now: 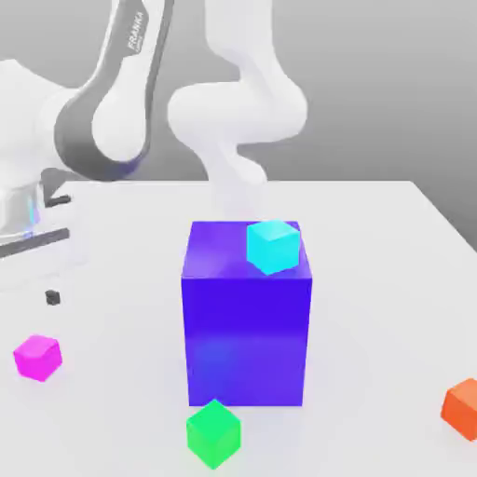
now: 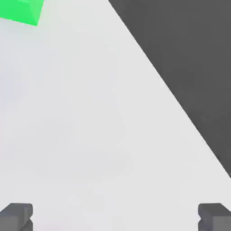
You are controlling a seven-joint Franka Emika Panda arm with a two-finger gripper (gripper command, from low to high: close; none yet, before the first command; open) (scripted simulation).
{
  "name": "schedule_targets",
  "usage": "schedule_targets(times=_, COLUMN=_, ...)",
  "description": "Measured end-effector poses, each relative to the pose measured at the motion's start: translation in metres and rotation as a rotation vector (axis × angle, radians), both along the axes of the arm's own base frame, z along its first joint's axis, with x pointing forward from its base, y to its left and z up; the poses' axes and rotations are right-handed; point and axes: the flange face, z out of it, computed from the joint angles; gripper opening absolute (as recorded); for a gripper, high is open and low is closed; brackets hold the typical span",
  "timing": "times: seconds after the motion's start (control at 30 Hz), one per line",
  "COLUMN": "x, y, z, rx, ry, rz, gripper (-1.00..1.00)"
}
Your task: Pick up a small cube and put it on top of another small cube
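White table [image 1: 391,242] bears magenta cube [image 1: 37,357], green cube [image 1: 213,432], orange cube [image 1: 461,408] (and blue block [image 1: 247,326]).

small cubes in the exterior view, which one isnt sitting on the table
The cyan cube: it sits on the big blue-purple block, while magenta, green and orange rest on the table.

White arm [image 1: 238,102] bent at elbow, gripper [image 2: 115,219] empty, jaws wide apart

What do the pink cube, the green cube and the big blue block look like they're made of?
Pink cube and green cube: probably matte plastic, flat saturated colour, no grain. Big blue block: maybe glossier plastic, with soft light patches on its front. All are rendered, so the material stays uncertain.
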Motion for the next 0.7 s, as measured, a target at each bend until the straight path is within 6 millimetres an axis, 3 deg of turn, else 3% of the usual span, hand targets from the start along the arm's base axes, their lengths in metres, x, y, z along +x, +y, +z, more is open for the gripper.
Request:
schedule_targets(times=0.27, x=-0.058, y=-0.031, z=-0.063, rx=-0.031, ry=0.124, rz=0.182, gripper=0.00)
schedule_targets(times=0.5, x=-0.064, y=-0.034, z=-0.123, rx=-0.036, ry=0.137, rz=0.200, gripper=0.00)
schedule_targets(times=0.53, x=-0.064, y=-0.034, z=-0.129, rx=-0.034, ry=0.137, rz=0.199, gripper=-1.00)
schedule_targets(times=0.7, x=-0.065, y=-0.034, z=-0.130, rx=-0.032, ry=0.137, rz=0.199, gripper=-1.00)
